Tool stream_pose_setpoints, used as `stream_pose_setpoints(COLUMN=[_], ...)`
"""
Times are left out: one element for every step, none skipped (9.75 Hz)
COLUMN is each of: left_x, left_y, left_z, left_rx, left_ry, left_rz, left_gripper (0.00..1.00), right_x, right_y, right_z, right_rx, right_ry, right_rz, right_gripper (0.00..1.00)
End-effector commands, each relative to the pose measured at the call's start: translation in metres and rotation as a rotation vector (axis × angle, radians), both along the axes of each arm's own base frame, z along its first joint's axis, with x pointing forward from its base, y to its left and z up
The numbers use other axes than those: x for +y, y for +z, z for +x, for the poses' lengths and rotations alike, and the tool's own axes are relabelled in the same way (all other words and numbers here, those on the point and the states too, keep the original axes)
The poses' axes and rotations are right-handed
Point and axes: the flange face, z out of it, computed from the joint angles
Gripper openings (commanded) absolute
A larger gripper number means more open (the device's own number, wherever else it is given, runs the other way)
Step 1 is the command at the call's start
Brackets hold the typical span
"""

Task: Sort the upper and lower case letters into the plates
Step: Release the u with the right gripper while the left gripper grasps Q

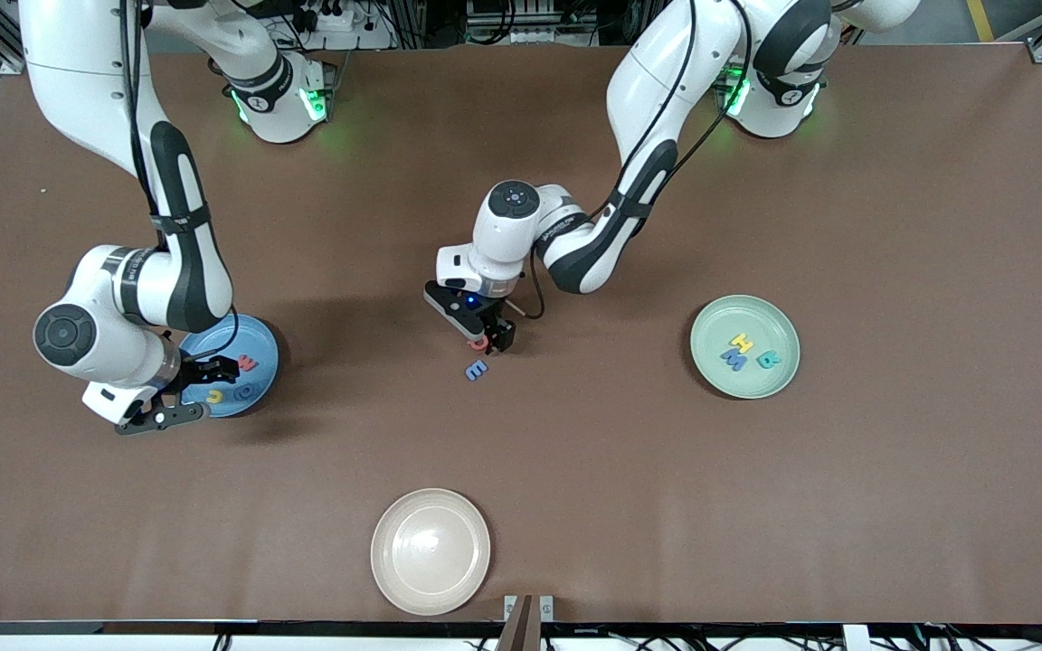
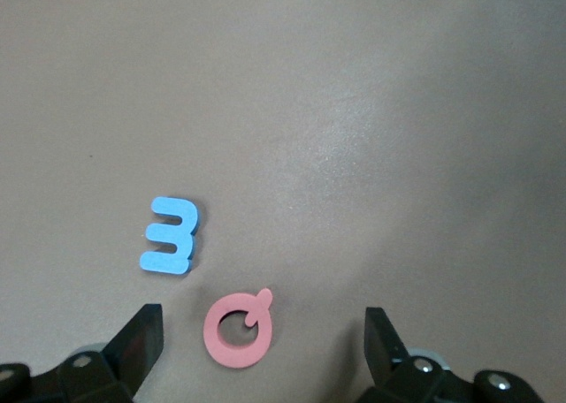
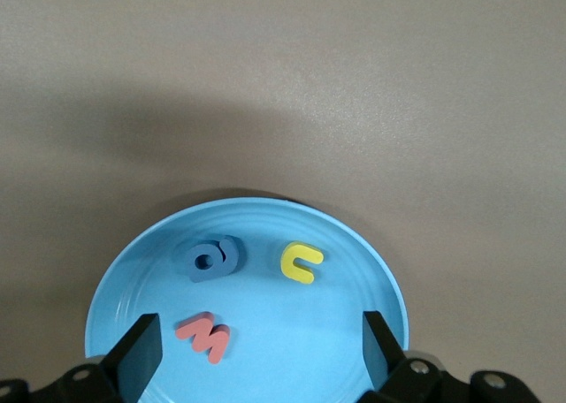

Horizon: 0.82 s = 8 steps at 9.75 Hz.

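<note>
Brown table point(image 1: 756, 506): two loose letters point(image 2: 171, 236), three each on the blue and green plates, white plate empty; both tools point(image 2: 261, 332) point(image 3: 261, 345) spread apart.

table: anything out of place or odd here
Two letters lie loose on the table, not in a plate: a blue letter and a red letter under the open left tool. Nothing looks spilled or damaged.

Right arm hides part of blue plate point(image 1: 260, 357).
</note>
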Motion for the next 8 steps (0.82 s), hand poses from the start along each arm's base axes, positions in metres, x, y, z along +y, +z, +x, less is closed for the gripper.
stream_pose_setpoints(left_x=[-0.005,-0.002,0.000,0.001,0.001,0.001,0.003,0.006], left_y=[0.004,0.002,0.000,-0.005,-0.012,-0.013,-0.015,-0.014], left_z=[0.005,0.006,0.009,0.008,0.006,0.005,0.006,0.010], left_rx=[-0.032,-0.034,-0.033,-0.027,-0.020,-0.020,-0.019,-0.027], left_ry=[0.011,0.004,0.009,0.012,0.014,0.012,0.011,0.012], left_rz=[-0.006,0.002,0.004,0.009,0.015,0.016,0.020,0.025], left_gripper=[1.00,1.00,0.97,0.91,0.89,0.83,0.83,0.74], right_x=[-0.001,-0.001,0.000,0.000,0.000,0.002,0.002,0.003], right_y=[0.005,0.004,0.002,0.003,0.003,0.004,0.004,0.003], right_z=[-0.006,-0.006,-0.006,-0.006,-0.006,-0.005,-0.005,-0.005], right_rx=[-0.009,-0.008,-0.005,-0.006,-0.005,-0.008,-0.008,-0.005], right_ry=[0.007,0.007,0.009,0.009,0.009,0.013,0.013,0.014], right_rz=[0.005,0.004,0.003,0.003,0.003,0.003,0.003,0.003], right_gripper=[1.00,1.00,1.00,1.00,1.00,1.00,1.00,1.00])
